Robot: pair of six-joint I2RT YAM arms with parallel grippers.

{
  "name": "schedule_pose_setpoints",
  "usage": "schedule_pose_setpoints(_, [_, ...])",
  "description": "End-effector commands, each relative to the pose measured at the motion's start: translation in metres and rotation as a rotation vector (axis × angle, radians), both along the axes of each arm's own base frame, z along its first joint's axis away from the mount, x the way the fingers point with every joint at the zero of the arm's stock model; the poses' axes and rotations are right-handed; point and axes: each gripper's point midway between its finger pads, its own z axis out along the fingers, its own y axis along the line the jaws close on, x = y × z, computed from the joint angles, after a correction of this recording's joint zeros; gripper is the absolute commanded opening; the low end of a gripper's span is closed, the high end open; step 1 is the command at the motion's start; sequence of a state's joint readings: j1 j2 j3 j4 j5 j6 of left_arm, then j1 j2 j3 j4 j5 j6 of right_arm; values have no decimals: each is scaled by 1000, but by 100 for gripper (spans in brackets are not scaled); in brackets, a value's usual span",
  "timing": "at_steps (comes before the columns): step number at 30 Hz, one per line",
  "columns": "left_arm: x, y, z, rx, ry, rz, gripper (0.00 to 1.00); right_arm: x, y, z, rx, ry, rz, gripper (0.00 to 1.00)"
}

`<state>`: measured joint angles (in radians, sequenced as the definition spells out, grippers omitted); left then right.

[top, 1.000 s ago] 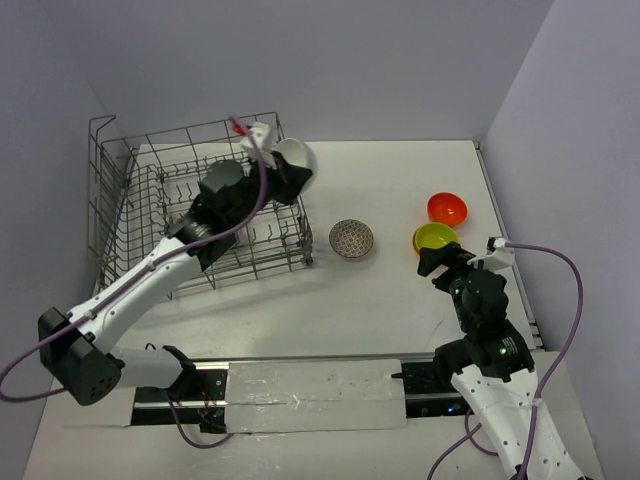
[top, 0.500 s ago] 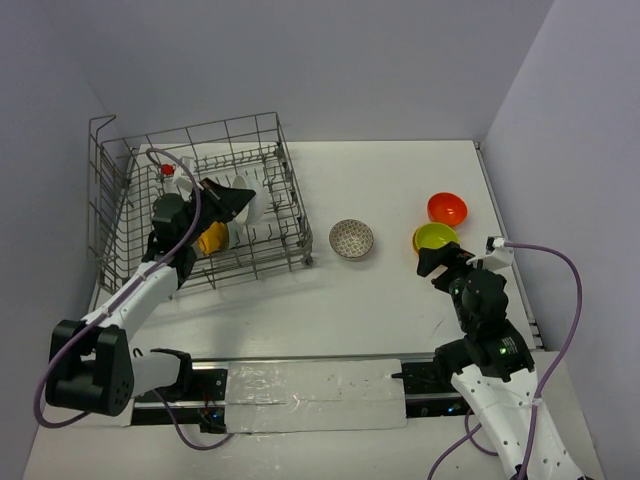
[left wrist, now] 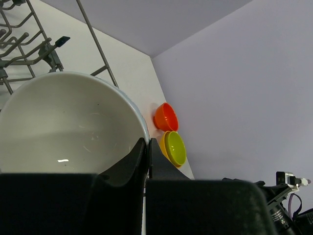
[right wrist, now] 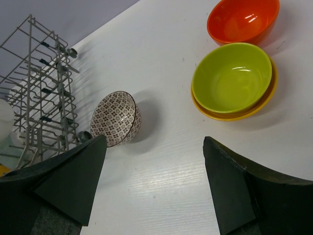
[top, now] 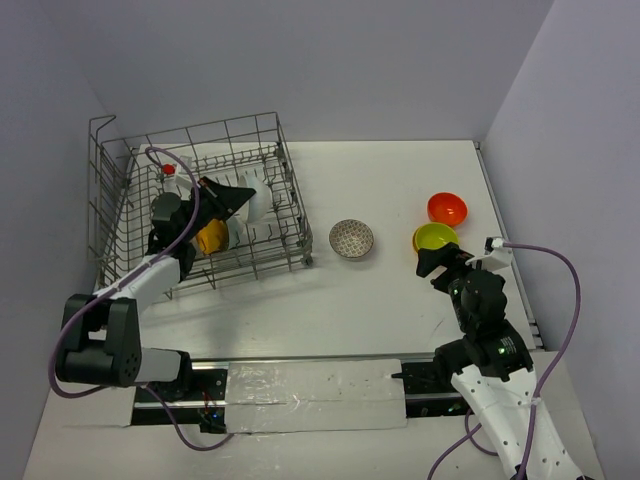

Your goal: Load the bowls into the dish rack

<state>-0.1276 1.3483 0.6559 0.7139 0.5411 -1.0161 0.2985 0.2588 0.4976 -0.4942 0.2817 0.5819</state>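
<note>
Nearest, at about four o'clock on the white surface [top: 380, 300], the right tool [right wrist: 154, 142] hangs with its fingers spread wide and empty, unchanged over the last second. It sits just short of a lime green bowl [top: 436, 237] nested in a yellow bowl [right wrist: 268, 95], with a red-orange bowl [top: 447, 208] just beyond. A speckled bowl [top: 351, 238] sits alone near the centre. Farther back, at ten o'clock, stands the dish rack [top: 120, 190]. The left tool [left wrist: 146, 152], pinched tight on the rim of a white bowl [left wrist: 63, 122], has swung down from above the rack's far right corner. It now holds that bowl low inside the basket, beside a yellow bowl [top: 212, 237] already among the tines. The white bowl looks ready to be let go, and four bowls are left outside.
</note>
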Motion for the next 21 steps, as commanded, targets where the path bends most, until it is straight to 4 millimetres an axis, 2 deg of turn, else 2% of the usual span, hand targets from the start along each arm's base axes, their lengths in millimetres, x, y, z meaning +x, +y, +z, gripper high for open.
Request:
schedule_pose_setpoints(1, [4, 2, 34, -31, -118, -17, 0, 3, 1, 11, 6, -49, 2, 87])
schedule_pose_setpoints(12, [14, 4, 8, -37, -40, -48, 0, 3, 0, 12, 6, -55, -2, 87])
schedule_pose_setpoints(21, [8, 5, 6, -85, -35, -52, 0, 3, 0, 12, 4, -52, -2, 87])
